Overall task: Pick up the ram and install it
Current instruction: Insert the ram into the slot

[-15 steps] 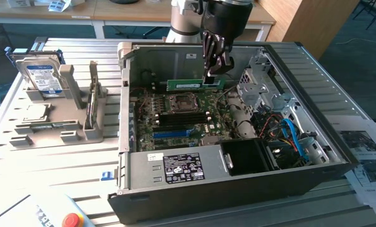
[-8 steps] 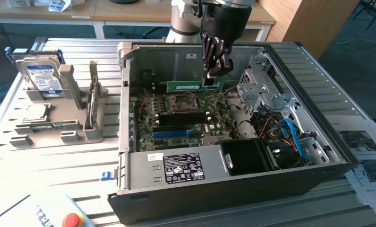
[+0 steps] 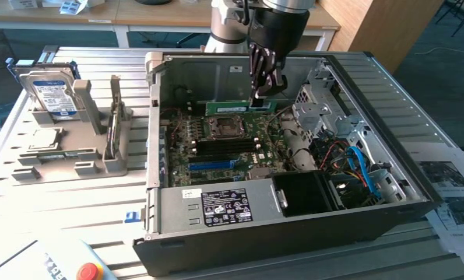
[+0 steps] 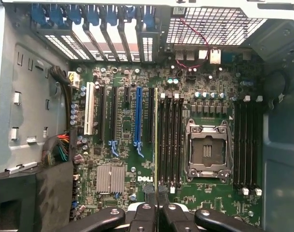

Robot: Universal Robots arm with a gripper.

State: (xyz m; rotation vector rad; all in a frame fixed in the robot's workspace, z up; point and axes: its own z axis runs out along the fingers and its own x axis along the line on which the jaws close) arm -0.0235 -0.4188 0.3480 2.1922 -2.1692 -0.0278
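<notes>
My gripper [image 3: 257, 102] is inside the open computer case [image 3: 294, 233], shut on the ram [image 3: 234, 108]. The ram is a long green stick, held level on its edge just above the motherboard [image 3: 216, 153], behind the processor socket [image 3: 222, 127]. In the wrist view the ram [image 4: 156, 140] appears edge-on as a thin line running away from my gripper [image 4: 156, 205]. It lies alongside the black memory slots [image 4: 171, 140] beside the socket [image 4: 206, 151]. A second stick of the same kind [image 3: 115, 119] stands on edge in the grey holder [image 3: 69, 166] at the exterior view's left.
The holder also carries a silver hard drive [image 3: 52, 93] and a small square processor chip [image 3: 45, 140]. Drive cages and cables [image 3: 357, 163] fill the case's right side, with the power supply [image 3: 216, 207] at its front. A red stop button [image 3: 88, 272] sits near the table's front edge.
</notes>
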